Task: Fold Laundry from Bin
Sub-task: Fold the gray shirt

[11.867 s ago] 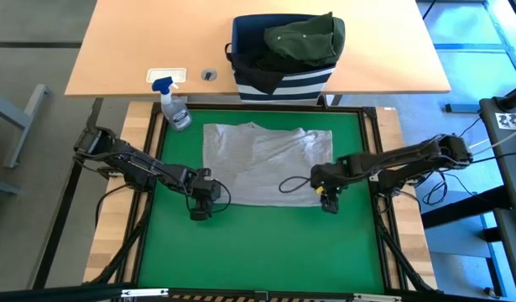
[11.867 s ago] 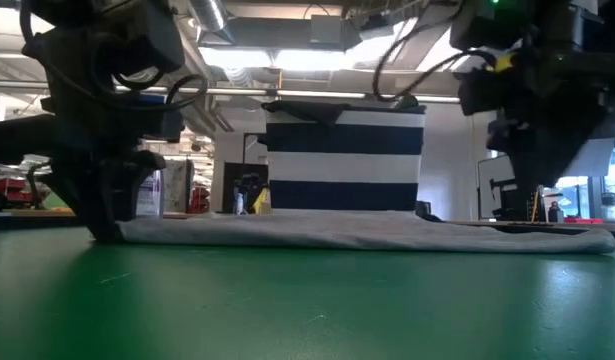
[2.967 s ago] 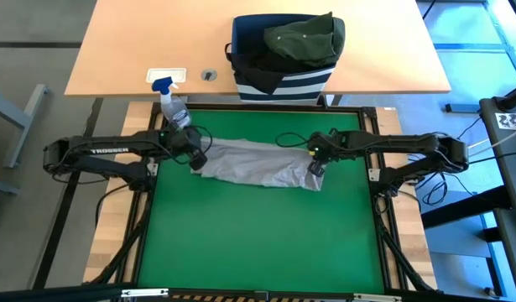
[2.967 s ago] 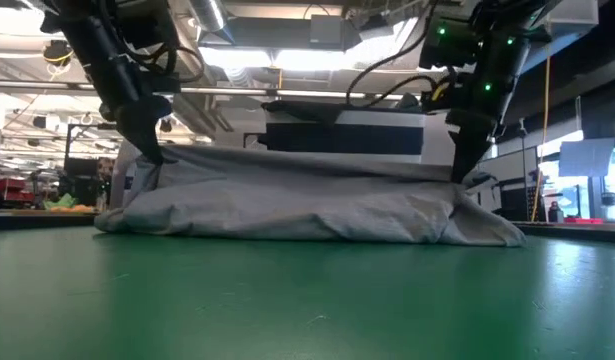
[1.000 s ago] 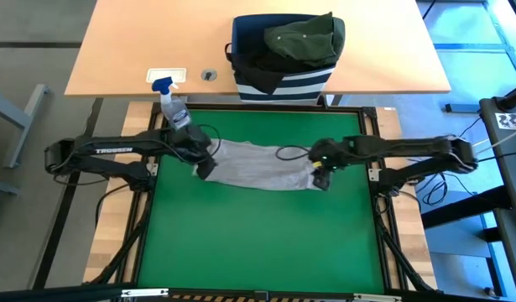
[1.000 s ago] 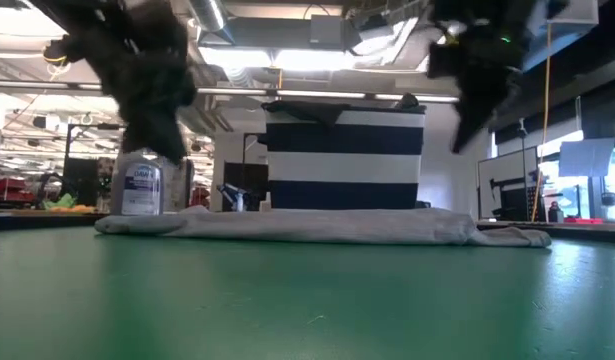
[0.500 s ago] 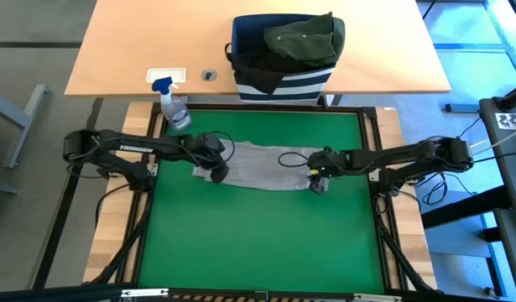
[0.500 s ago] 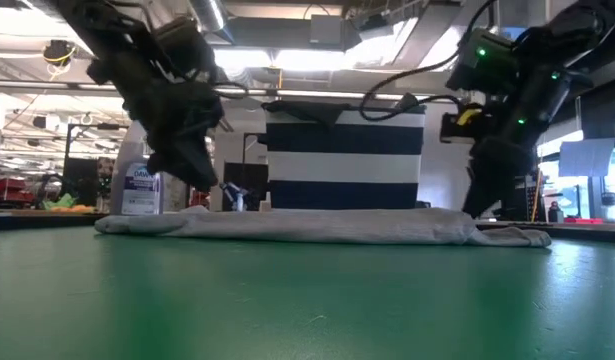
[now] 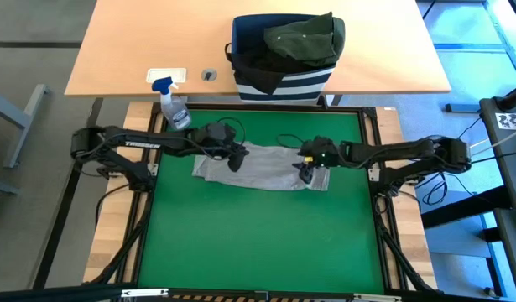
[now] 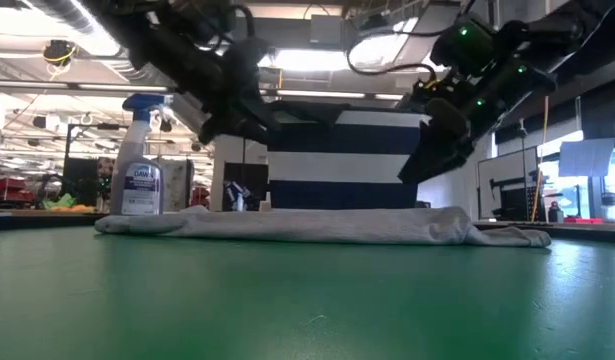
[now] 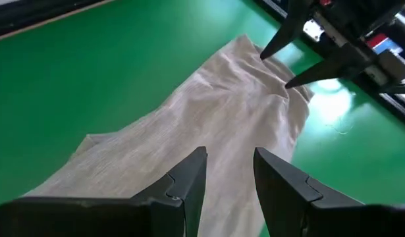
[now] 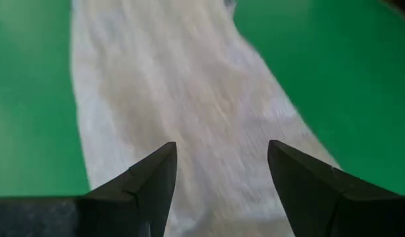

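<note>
Two open hands above grey garment point(image 9: 262, 165)

Clear spray bottle point(image 9: 175, 110) with blue nozzle, upright at the far left corner of the green mat point(image 9: 258, 235). Light wooden table point(image 9: 140, 50) beyond the mat, carrying a small white plate point(image 9: 167, 75) and a round grommet point(image 9: 209, 75) nearby. Grey floor point(image 9: 31, 25) at far left.

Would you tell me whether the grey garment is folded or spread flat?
Folded: the grey garment lies as a narrow band on the green mat.
</note>
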`<state>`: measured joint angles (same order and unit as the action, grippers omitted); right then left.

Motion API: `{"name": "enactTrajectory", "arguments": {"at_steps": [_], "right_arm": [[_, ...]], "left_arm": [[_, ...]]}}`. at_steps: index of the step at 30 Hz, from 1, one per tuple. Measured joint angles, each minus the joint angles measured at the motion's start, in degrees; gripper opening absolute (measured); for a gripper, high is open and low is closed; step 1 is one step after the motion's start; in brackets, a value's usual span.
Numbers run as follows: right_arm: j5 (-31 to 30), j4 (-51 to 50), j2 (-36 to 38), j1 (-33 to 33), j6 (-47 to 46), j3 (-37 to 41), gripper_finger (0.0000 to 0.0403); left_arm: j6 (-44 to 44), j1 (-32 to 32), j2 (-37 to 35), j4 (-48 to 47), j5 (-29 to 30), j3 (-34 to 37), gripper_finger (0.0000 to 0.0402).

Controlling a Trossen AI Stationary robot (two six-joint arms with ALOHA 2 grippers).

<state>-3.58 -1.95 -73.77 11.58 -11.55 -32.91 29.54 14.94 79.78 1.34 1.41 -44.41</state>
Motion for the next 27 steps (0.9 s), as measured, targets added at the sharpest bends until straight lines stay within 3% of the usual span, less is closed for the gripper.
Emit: {"name": "enactTrajectory", "arguments": {"at_steps": [5, 8, 11, 18, 27], "right_arm": [[9.4, -16.3, 7.3, -0.1, 0.0, -1.9, 0.0239], [7.8, -26.2, 11.6, -1.6, 0.5, -1.8, 0.0239], [4.1, -29.8, 14.0, -2.7, 0.7, 0.1, 0.0239], [2.7, -20.3, 12.6, -2.6, -2.0, 9.6, 0.0239], [-2.0, -6.9, 6.1, -2.6, -1.3, 10.6, 0.0239]], "left_arm": [[-0.6, -1.8, 8.9, 0.1, -3.9, -6.7, 0.0121], [-3.2, -3.1, 14.5, -1.5, -5.3, -11.6, 0.0121], [-6.2, -3.8, 19.1, -5.3, -5.3, -15.7, 0.0121], [-7.6, -3.4, 25.7, -9.6, -5.0, -17.5, 0.0121], [-7.6, -3.3, 27.6, -9.5, -4.8, -17.5, 0.0121]]}}
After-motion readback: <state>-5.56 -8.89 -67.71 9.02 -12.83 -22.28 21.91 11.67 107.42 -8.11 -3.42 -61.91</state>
